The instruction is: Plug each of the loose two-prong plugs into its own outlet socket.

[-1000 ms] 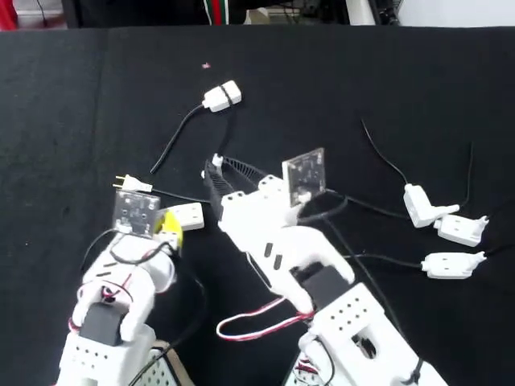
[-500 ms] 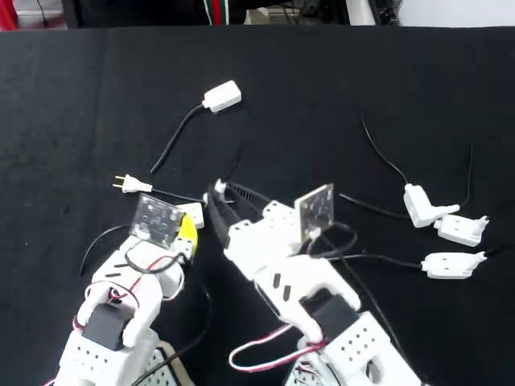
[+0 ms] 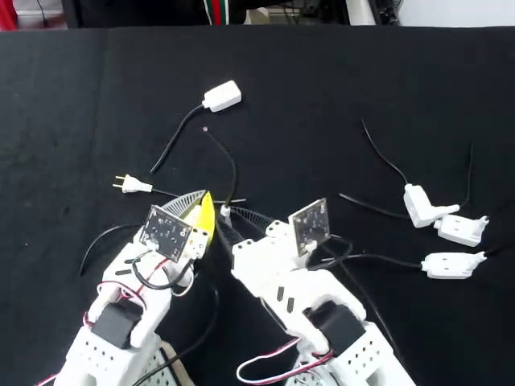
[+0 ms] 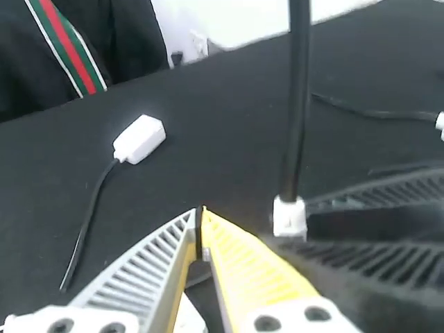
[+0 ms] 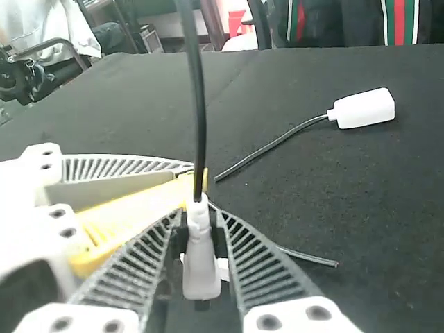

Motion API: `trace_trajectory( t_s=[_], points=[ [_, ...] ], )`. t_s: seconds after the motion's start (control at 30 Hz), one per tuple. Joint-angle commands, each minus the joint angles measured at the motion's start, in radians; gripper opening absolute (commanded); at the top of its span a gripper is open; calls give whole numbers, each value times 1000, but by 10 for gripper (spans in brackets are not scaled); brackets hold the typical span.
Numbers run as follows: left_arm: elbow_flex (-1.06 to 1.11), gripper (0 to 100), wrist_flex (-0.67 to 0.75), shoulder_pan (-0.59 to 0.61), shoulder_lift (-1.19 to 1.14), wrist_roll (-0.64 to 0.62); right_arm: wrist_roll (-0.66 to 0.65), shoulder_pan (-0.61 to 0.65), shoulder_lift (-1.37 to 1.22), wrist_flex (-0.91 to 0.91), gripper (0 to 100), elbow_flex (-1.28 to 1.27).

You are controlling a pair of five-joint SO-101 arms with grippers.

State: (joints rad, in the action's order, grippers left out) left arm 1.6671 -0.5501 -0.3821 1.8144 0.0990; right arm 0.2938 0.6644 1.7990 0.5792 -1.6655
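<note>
Plug pinched: light, hard, springy cord

Above the table (image 3: 322, 80), near centre, the right gripper (image 5: 201, 214) clamps the white plug (image 5: 198, 258) by its flat sides, apt for something likely light, hard and slippery; its cord (image 5: 198, 104) rises stiffly. The left gripper (image 4: 200, 215), just at its 9 o'clock, has tips pressed together. At 11 o'clock a socket block (image 3: 222, 96) looks empty; at 9 o'clock lies a loose plug (image 3: 129, 185).

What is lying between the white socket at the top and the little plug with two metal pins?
In the high view, the white socket's own black cord lies between it and the two-prong plug; nothing else is there.
</note>
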Motion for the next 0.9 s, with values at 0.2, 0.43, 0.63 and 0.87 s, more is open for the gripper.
trace_trajectory(
  t_s=[0.2,0.43,0.63,0.87],
  points=[
    [-1,30,32,67,5,-20,-6,-51,154,-172,12,79],
    [1,30,-100,7,5,-20,0,-49,154,-244,12,79],
    [30,30,-69,-33,5,-20,49,-49,154,-198,12,88],
    [31,30,64,-30,5,-21,51,-6,160,-77,12,110]
  ],
)
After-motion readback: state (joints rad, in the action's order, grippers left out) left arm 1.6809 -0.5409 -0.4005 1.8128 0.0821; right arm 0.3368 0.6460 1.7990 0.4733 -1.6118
